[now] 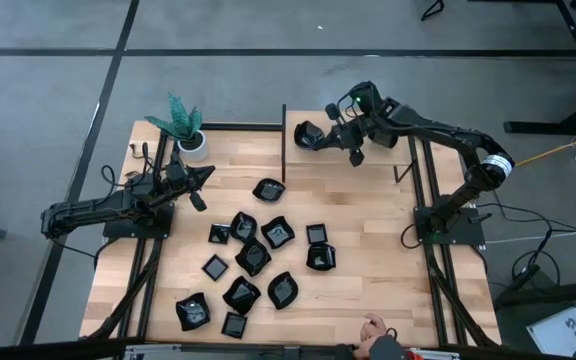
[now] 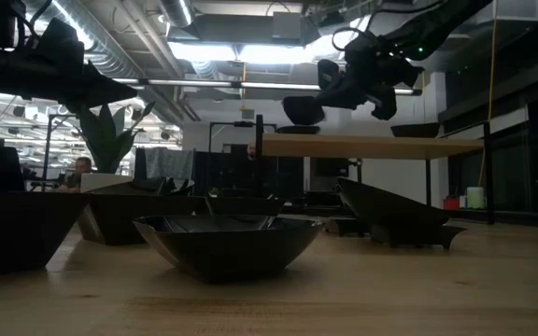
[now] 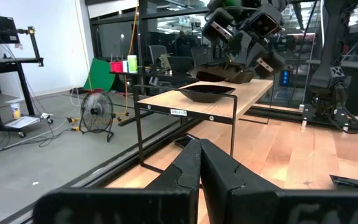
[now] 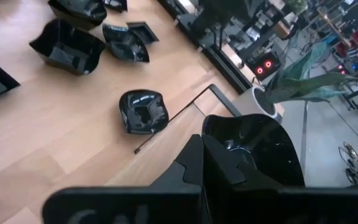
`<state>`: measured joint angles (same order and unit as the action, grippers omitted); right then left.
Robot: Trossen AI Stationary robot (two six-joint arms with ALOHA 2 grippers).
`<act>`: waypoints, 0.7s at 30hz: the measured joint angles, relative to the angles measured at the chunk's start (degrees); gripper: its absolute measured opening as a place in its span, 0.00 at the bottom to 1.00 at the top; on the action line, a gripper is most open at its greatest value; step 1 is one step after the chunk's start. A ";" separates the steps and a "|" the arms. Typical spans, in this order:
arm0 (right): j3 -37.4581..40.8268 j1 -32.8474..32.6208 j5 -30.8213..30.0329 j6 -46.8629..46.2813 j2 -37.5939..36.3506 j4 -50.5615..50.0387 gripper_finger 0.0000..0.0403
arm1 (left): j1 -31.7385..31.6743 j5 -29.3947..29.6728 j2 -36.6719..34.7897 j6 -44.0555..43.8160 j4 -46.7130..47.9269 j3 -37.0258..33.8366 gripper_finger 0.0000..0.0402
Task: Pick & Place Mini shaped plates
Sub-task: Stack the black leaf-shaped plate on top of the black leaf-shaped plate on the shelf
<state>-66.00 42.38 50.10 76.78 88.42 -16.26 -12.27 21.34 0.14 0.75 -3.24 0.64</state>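
Right gripper [image 1: 320,137] clamps a black plate [image 1: 307,134] above the shelf [image 1: 393,160]

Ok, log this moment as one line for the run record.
right end effector: shut on black plate, over raised shelf | left end effector: shut, empty, near potted plant | other plates: on table and shelf

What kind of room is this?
Probably a robotics lab or workshop: two robot arms are mounted at a wooden table strewn with small black plates, with exposed ceiling ducts and equipment stands behind.
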 joint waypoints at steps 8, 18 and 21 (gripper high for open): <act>0.00 0.13 0.14 0.00 2.74 1.62 0.00 | 0.02 0.00 -0.02 0.00 0.01 0.00 0.01; 0.00 1.06 -0.45 -3.70 2.89 3.10 0.04 | 0.02 0.00 0.00 0.00 0.00 0.00 0.01; 0.00 1.37 -0.46 -4.57 2.89 3.05 0.06 | 0.01 0.00 -0.01 0.00 0.01 0.00 0.01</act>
<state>-66.00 43.75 49.63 72.21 91.31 -13.21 -12.26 21.34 0.14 0.75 -3.23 0.64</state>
